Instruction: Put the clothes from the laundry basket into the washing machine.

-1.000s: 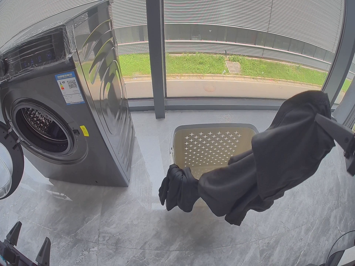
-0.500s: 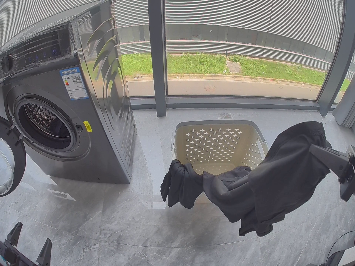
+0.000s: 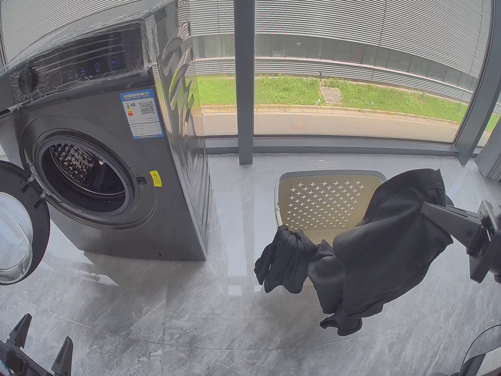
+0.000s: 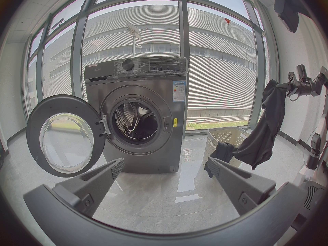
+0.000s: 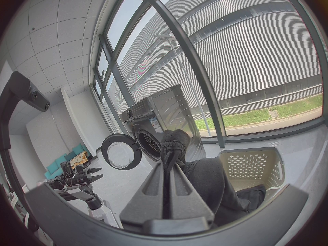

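The right gripper point(image 3: 427, 208) is clamped tight on a fold of a dark garment point(image 3: 386, 246). In the right wrist view its fingers point(image 5: 155, 185) lie pressed together with cloth bunched between the tips. It holds that fold high, above the right side of the basket point(image 3: 329, 174).

From there the garment hangs down in a long drape. Its lower end is a bunched bundle that lies over the basket's near rim and hangs outside it, close to the floor point(image 3: 209, 309). I cannot tell whether that tail touches the floor. The basket bottom that shows looks bare.

The left gripper point(image 3: 44, 335) sits low, well apart from all this, with its jaws spread wide and nothing between them. It faces the washing machine point(image 3: 104, 110).

The machine stands to the left of the basket. Its round door point(image 3: 18, 236) is swung fully aside, leaving the drum point(image 4: 136, 120) open.

The step in hand looks like the carry: the garment is picked up but not yet free of the basket.

The next move probably calls for:
- more height, or a pull, to draw the tail off the rim so the basket is not dragged along
- a swing left toward the drum mouth, keeping the trailing cloth away from the door
- feeding the cloth deep enough that none is left hanging over the drum's lip
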You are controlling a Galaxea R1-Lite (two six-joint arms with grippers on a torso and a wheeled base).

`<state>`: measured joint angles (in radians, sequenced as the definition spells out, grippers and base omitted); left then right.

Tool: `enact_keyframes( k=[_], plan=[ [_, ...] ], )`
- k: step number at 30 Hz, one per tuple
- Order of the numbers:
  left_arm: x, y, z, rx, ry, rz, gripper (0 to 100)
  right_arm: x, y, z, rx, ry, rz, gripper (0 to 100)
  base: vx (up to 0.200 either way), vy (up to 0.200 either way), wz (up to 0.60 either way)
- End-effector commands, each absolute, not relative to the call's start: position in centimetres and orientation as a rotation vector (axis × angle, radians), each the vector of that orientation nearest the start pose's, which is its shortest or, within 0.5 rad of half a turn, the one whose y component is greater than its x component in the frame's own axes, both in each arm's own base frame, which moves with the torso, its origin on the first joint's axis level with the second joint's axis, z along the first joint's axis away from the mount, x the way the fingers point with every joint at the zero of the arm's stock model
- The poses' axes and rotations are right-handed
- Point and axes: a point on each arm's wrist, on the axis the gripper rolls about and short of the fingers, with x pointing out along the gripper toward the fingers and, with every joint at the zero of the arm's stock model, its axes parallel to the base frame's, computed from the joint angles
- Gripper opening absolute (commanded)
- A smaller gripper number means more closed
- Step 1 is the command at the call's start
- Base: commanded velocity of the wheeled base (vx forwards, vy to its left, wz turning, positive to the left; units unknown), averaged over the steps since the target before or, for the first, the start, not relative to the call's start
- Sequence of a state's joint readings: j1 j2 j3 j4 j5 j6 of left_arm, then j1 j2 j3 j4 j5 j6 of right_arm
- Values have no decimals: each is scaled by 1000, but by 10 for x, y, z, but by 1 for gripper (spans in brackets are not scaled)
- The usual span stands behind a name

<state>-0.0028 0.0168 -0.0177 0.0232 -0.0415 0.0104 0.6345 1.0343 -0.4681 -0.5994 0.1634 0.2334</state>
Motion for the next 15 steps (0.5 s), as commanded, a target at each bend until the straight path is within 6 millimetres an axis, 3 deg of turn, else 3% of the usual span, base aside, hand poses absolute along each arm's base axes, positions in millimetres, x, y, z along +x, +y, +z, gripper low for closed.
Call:
enact_keyframes(
  k=[1, 15],
  plan=[
    [-23, -1, 74, 10, 18, -45, 100, 109, 89, 228, 223, 82, 820, 0, 0, 200, 0],
    [-23, -1, 74, 9, 20, -45, 100, 109, 93, 228, 233, 94, 837, 0, 0, 200, 0]
  ],
)
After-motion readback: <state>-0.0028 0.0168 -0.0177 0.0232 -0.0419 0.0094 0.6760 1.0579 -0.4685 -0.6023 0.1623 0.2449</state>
